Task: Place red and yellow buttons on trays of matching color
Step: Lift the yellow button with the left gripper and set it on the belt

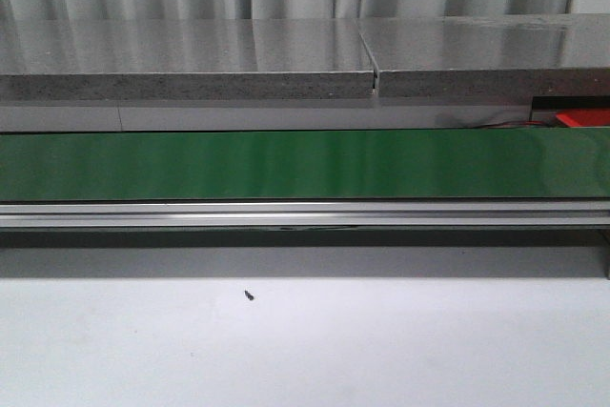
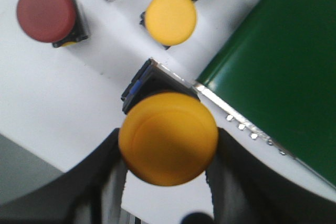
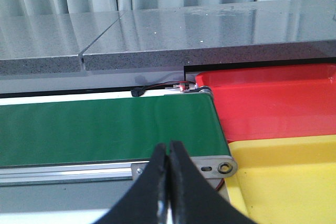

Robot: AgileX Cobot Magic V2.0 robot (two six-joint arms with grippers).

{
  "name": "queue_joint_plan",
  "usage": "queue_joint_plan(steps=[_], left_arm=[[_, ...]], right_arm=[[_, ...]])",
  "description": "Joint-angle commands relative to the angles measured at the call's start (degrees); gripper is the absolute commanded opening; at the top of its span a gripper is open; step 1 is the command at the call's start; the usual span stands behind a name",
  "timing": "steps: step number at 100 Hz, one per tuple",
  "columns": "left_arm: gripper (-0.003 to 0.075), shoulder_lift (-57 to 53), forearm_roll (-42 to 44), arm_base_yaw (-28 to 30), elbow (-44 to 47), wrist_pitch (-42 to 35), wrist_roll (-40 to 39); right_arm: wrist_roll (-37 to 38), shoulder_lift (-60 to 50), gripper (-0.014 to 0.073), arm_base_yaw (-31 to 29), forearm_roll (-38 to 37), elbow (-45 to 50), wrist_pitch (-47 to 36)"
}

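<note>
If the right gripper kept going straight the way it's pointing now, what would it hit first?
Probably the green conveyor belt. The right gripper, fingers together, points over its aluminium rail. Depth is unclear, so it might pass above and reach the grey stone ledge.

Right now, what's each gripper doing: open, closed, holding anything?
Left gripper: closed on a yellow button, held above the white table.
Right gripper: closed, empty, near the green conveyor belt.

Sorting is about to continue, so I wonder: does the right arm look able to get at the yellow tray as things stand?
Probably yes. The right gripper, shut and holding nothing, hangs beside the yellow tray, with nothing visible between them.
</note>
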Motion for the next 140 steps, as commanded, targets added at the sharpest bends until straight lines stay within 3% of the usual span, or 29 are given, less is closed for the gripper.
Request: queue_joint_plan(steps=[1, 70, 78, 97, 125, 140], left_arm=[[0.0262, -2.1, -1.0, -2.3, -3.9, 0.0, 0.0], [0.0270, 12.4, -2.3, -14.1, -14.5, 1.4, -1.1], [0.0319, 12.7, -2.9, -14.2, -14.5, 1.2, -1.1], [0.0575, 12.7, -3.5, -14.3, -15.4, 0.1, -0.4], [0.0587, 8.4, -7.9, -15.1, -17.5, -1.6, 0.6], [0.0587, 4.1, -6.4, -14.2, -17.5, -1.9, 0.6]], right_arm=[[0.0, -1.2, -0.0067, 0.0, -0.7, -0.8, -4.5], [0.0, -1.2, -0.0067, 0.0, -0.7, -0.8, -4.5], [0.0, -1.2, -0.0067, 0.0, -0.7, -0.8, -4.5], [0.0, -1.2, -0.0067, 0.0, -0.7, -0.8, -4.5], [0.0, -1.2, -0.0067, 0.0, -0.7, -0.8, -4.5], [0.0, -1.2, -0.0067, 0.0, -0.7, -0.8, -4.5]])
